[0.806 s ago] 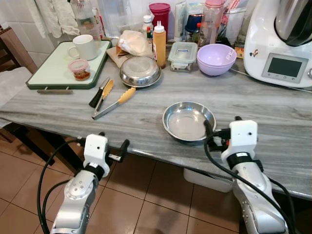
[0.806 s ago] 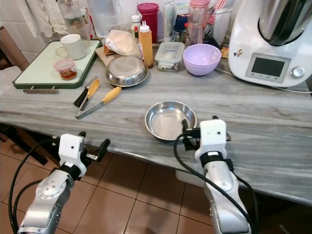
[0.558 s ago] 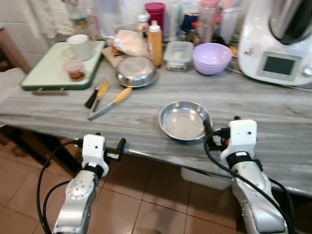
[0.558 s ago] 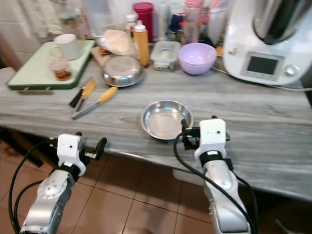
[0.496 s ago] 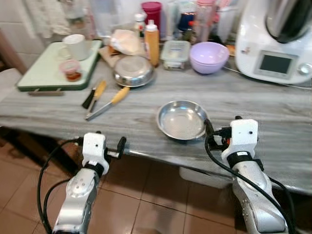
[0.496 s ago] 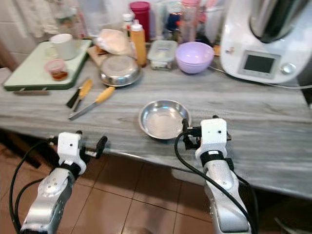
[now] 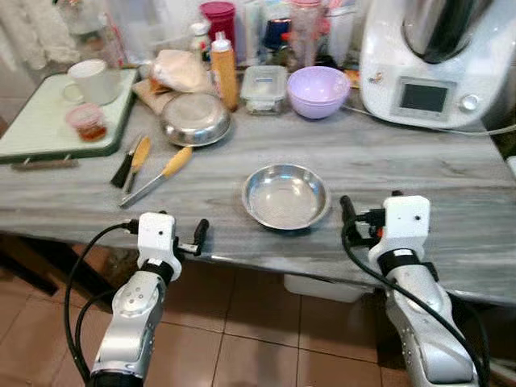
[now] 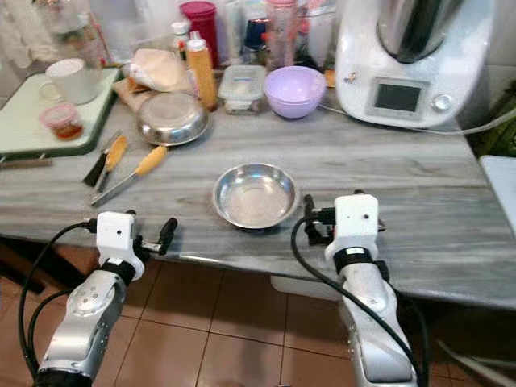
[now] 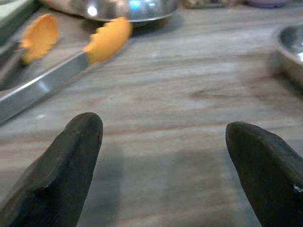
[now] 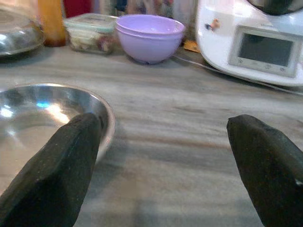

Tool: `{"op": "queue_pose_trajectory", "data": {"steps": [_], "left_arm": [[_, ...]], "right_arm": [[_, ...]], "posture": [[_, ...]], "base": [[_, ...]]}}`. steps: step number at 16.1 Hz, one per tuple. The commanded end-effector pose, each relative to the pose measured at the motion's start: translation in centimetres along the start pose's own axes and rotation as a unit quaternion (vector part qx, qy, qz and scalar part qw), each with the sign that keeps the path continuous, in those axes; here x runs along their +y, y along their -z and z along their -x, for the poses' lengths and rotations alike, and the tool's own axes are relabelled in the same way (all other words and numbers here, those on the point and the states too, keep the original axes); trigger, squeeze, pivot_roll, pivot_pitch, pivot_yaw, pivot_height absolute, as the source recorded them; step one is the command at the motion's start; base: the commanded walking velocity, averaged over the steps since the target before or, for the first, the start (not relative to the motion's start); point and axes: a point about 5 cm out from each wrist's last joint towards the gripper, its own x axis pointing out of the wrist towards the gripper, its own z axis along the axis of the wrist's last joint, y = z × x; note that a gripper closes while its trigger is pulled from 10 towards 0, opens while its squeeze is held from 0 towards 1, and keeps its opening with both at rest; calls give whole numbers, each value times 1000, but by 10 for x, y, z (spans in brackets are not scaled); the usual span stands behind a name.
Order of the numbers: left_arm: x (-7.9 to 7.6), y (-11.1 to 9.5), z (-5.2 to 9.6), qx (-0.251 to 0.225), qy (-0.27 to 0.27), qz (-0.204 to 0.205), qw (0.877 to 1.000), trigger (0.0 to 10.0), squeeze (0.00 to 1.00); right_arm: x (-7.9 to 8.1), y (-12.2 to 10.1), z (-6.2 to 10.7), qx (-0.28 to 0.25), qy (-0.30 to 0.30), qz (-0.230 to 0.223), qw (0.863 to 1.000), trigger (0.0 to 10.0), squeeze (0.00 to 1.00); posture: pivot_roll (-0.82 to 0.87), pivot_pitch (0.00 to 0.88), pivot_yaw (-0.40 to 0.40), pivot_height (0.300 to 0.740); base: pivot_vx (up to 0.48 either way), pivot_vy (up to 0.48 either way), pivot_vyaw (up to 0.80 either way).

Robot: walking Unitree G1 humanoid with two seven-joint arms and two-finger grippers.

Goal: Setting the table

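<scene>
shifting to the robot's right, the head camera is now showing more of the white kitchen machine (image 7: pixel 431 60) and less of the green tray (image 7: pixel 32 129) than a moment back; the steel bowl (image 7: pixel 285 196) itself is sitting where it was, while the right gripper (image 7: pixel 345 211) is now standing apart from its rim instead of over it

i'm reading this as the start of the job: nothing is picked up yet, and i'm lining up on the first piece to carry. the steel bowl is resting upright near the front edge of the grey bench (image 7: pixel 451 177), between my two arms and closer to the right one. in the right wrist view its rim (image 10: pixel 106 113) is lying just beside one finger (image 10: pixel 61 170), off to the side rather than between the two, with the lilac bowl (image 10: pixel 149 35) well behind it

the right gripper is hovering spread wide at the bench edge, pinching nothing. the left gripper (image 7: pixel 197 235) is also spread and holding nothing, hanging at the front edge of the bench; its wrist view is looking over the bare wood toward the yellow-tipped tongs (image 9: pixel 71 64), which are lying well ahead of its fingers (image 9: pixel 66 165)

next, i'm judging, the right gripper needs swinging toward the bowl so the near rim comes between the fingers, then closing. the thin, slick steel rim may slip or tip the bowl if i'm catching it off-centre
</scene>
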Motion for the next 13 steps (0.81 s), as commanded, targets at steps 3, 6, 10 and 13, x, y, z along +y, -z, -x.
{"op": "queue_pose_trajectory", "data": {"steps": [3, 6, 10, 13], "left_arm": [[5, 4, 2, 13, -11, 5, 1000, 10000, 0], [5, 4, 0, 14, -11, 8, 1000, 10000, 0], [2, 3, -1, 16, -8, 10, 1000, 10000, 0], [3, 4, 1, 17, -8, 10, 1000, 10000, 0]], "right_arm": [[4, -1, -2, -1, -9, -7, 1000, 10000, 0], [3, 0, -4, -1, -10, -6, 1000, 10000, 0], [2, -1, -4, -1, -11, -4, 1000, 10000, 0], [2, 0, -4, 0, -11, -4, 1000, 10000, 0]], "posture": [[-70, 73, 46, 740], [-71, 63, 43, 740], [-72, 67, 40, 740], [-72, 68, 41, 740]], "base": [[0, 0, 0], [0, 0, 0], [-126, 0, 0], [-259, 0, 0]]}}
